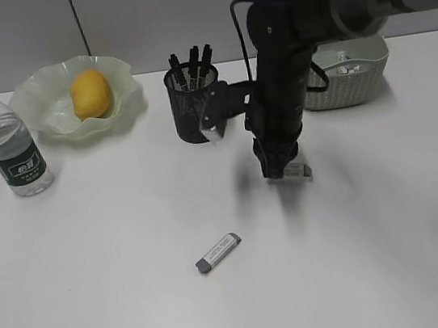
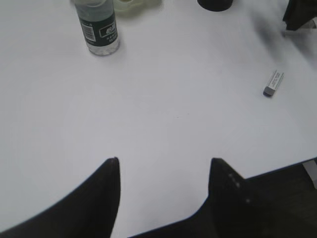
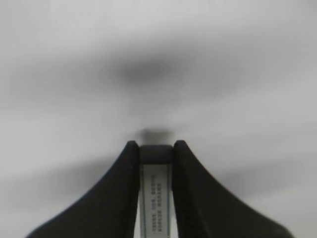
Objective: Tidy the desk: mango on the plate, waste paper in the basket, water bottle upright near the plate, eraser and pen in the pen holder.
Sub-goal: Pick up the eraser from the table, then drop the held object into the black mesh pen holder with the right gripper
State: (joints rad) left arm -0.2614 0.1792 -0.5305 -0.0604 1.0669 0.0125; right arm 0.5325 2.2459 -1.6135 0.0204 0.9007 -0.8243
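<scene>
My right gripper is shut on a white-sleeved eraser with a dark end, just above the desk in front of the black mesh pen holder, which holds several pens. The right wrist view shows the eraser clamped between the jaws. A second eraser lies loose on the desk and also shows in the left wrist view. The mango lies in the wavy green plate. The water bottle stands upright to the plate's left. My left gripper is open and empty.
The woven green basket stands at the back right behind my right arm, with something white inside. The left wrist view shows the bottle, the pen holder's base and the desk's near edge at its lower right.
</scene>
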